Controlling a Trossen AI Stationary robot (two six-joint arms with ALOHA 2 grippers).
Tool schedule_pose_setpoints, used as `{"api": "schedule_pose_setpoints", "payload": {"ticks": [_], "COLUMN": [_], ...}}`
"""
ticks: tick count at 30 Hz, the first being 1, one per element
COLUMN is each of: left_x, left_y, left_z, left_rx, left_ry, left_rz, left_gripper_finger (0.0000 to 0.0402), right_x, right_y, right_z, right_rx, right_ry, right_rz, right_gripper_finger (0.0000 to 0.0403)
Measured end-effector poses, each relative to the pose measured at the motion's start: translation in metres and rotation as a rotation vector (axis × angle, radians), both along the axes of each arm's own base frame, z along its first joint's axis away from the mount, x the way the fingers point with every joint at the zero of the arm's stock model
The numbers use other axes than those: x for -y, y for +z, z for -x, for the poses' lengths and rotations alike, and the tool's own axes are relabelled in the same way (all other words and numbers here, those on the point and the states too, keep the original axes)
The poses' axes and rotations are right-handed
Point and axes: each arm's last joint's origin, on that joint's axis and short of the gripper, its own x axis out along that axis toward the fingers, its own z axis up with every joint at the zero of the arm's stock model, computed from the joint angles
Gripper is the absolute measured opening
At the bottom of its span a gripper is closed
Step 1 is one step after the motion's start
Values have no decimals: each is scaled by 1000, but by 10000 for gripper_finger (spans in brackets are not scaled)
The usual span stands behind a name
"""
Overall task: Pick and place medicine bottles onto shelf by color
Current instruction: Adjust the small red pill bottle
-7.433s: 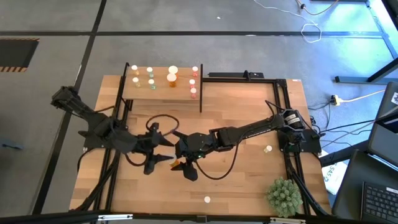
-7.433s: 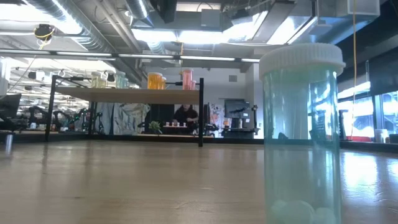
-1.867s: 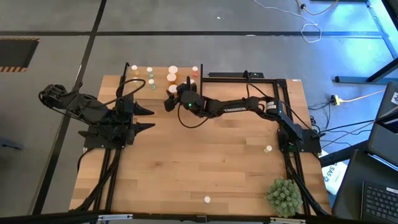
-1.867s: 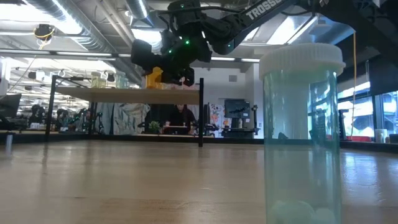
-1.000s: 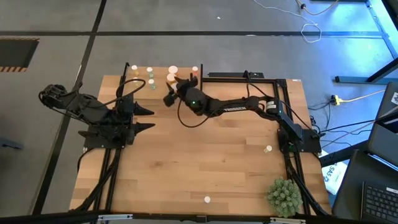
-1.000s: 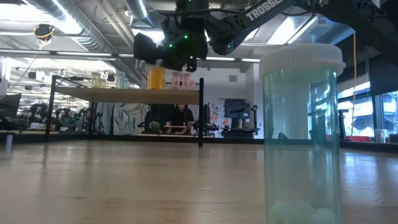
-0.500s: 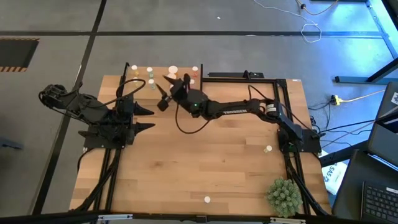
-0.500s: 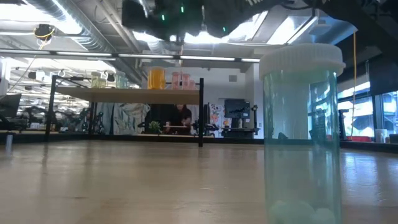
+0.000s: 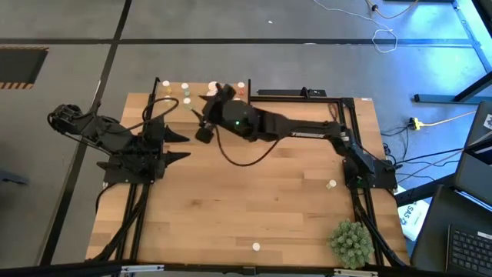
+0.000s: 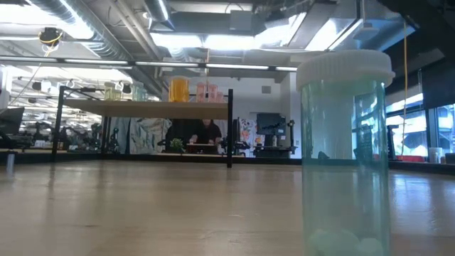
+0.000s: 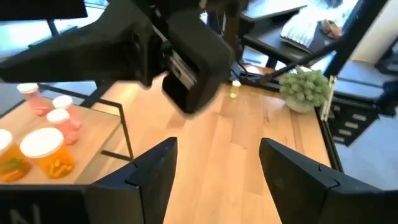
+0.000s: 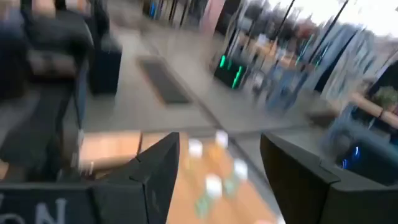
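The shelf stands at the table's far left; its top shows in the low view as shelf. On it stand medicine bottles: orange ones, pink ones and pale green ones. The left wrist view shows two orange bottles and the pink bottles. My right gripper hangs open and empty high above the shelf's near edge; its own view shows the open fingers, right gripper. My left gripper waits open at the left, left gripper.
A pale green bottle stands right in front of the low camera. Two small bottles stand on the table: one near the right edge, one near the front edge. A spiky green plant ball sits at the near right corner.
My right gripper has risen from over the middle of the table to high above the shelf's near edge, and has rolled somewhat about its own axis. It stays open and empty. Pink bottles on the shelf have shifted, and an orange one has been added.
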Motion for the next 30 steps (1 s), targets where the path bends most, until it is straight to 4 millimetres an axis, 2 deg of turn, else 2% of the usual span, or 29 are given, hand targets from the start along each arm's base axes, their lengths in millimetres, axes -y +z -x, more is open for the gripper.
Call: {"api": "schedule_pose_setpoints", "payload": {"ticks": [7, 12, 19, 24, 30], "left_x": [-4, -8, -12, -14, -15], "left_y": [-1, 1, 2, 0, 1], "left_z": [8, 17, 26, 30, 31], "left_rx": [-18, 6, 10, 1, 4], "left_ry": [-6, -5, -10, -9, -9], "left_rz": [-5, 6, 11, 7, 8], "left_gripper_finger": [224, 224, 224, 224, 224], "right_x": [12, 32, 75, 100, 119], "right_y": [9, 0, -17, -25, -36], "right_z": [31, 44, 69, 80, 87], "right_rx": [-144, -277, -481, -569, -678], "right_ry": [-34, -60, 28, 121, 337], "right_rz": [-106, -205, -467, -539, -544], "right_gripper_finger": [226, 226, 226, 226, 226]}}
